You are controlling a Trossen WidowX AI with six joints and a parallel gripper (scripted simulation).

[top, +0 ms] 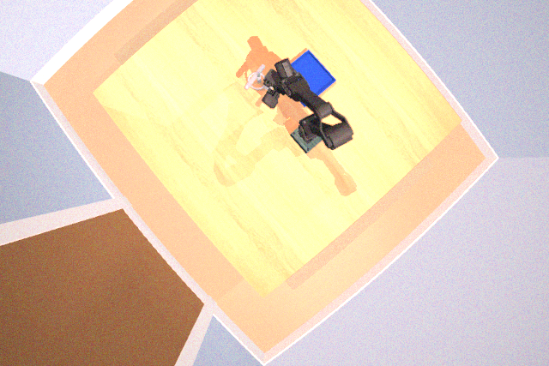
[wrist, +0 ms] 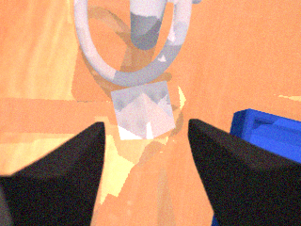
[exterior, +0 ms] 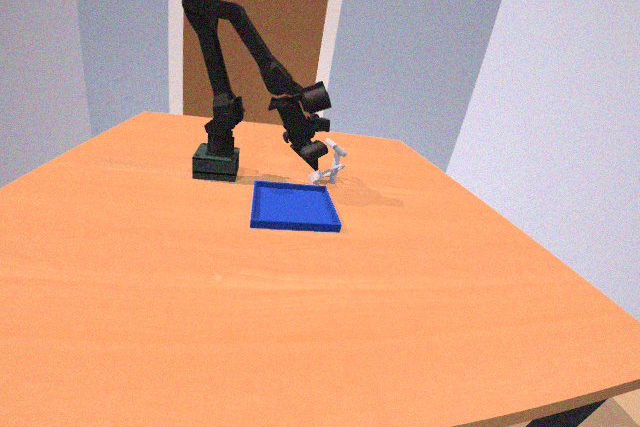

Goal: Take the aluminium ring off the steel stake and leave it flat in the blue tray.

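Gripper (top: 267,91) (exterior: 317,169) (wrist: 147,128) held partway open, lower wrist frame — nothing grasped; tab (top: 268,88) (exterior: 314,176) (wrist: 143,113) framed between fingertips, centre — contact not discernible.

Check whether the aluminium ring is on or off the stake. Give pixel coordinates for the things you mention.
On: the wrist view shows the ring (top: 249,83) (exterior: 330,171) (wrist: 131,78) looping around the upright stake (exterior: 336,159) (wrist: 145,30).

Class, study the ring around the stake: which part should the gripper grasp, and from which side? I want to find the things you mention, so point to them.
Best grip: the tab (wrist: 143,113) on the ring (wrist: 127,78). It juts outward, away from the stake (wrist: 145,33). Come from above on the tab's side, clear of the cross-bar (exterior: 336,147), with one finger on each side edge; the flat, blocky tab should suit the open gripper (wrist: 147,128).
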